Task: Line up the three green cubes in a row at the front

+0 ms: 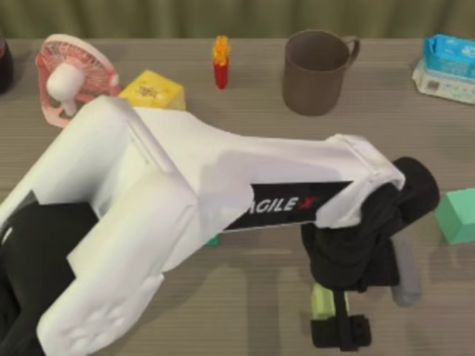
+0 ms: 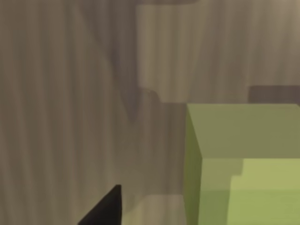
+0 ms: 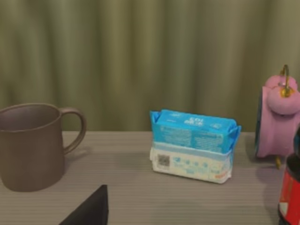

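Note:
My left arm reaches across the table to the front right. Its gripper (image 1: 340, 330) hangs low over the front edge, right beside the small pale yellow-green cube (image 1: 323, 300). In the left wrist view that cube (image 2: 243, 164) fills one side, and bare table shows between it and the one dark fingertip (image 2: 110, 208) in view, so the gripper is open. The teal-green cube (image 1: 456, 215) sits at the table's right edge. A sliver of another green cube (image 1: 213, 240) peeks out from under the left forearm. My right arm is out of the top view; its fingertip (image 3: 93, 208) shows far off centre, with nothing held.
Along the back stand a pink fan (image 1: 70, 78), a yellow patterned cube (image 1: 152, 90), a small red and yellow object (image 1: 220, 61), a brown mug (image 1: 315, 70) and a blue tissue pack (image 1: 449, 63). A pink alarm clock (image 3: 279, 117) and a red can (image 3: 290, 192) show in the right wrist view.

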Available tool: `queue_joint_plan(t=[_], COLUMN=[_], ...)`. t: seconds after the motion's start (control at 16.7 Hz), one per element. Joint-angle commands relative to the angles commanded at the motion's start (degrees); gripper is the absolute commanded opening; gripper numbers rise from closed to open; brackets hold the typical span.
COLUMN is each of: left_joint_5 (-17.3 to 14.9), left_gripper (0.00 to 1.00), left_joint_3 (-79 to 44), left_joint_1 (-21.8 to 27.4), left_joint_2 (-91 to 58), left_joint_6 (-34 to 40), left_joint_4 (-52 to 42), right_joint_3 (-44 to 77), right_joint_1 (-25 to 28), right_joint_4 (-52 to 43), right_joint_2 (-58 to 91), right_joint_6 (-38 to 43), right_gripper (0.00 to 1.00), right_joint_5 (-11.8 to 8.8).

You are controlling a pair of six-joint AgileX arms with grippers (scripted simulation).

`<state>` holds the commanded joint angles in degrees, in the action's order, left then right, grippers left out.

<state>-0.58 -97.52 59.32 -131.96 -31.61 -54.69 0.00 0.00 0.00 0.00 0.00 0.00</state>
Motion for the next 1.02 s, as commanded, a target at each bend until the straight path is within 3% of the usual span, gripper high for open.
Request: queue_joint_plan(t=[0.36,0.78,1.02], left_joint_5=[0.0,0.01,0.05], left_gripper=[1.0,1.0,1.0], left_joint_3=[-0.19,-8.1,-9.04], left_joint_1=[-0.1,-1.08,-1.27], left_joint_2=[0.07,3.71,4.37], left_joint_6=[-0.04,0.04,0.06], left_joint_4=[-0.2,-12.18,-13.39], right_joint_3=[0.0,0.0,0.0], right_joint_1=[0.0,0.0,0.0], right_joint_4=[0.0,0.0,0.0], right_joint_2=[0.0,0.0,0.0], right_joint_6=[0.0,0.0,0.0], right_gripper=[1.0,1.0,1.0], right_joint_5=[0.0,0.0,0.0])
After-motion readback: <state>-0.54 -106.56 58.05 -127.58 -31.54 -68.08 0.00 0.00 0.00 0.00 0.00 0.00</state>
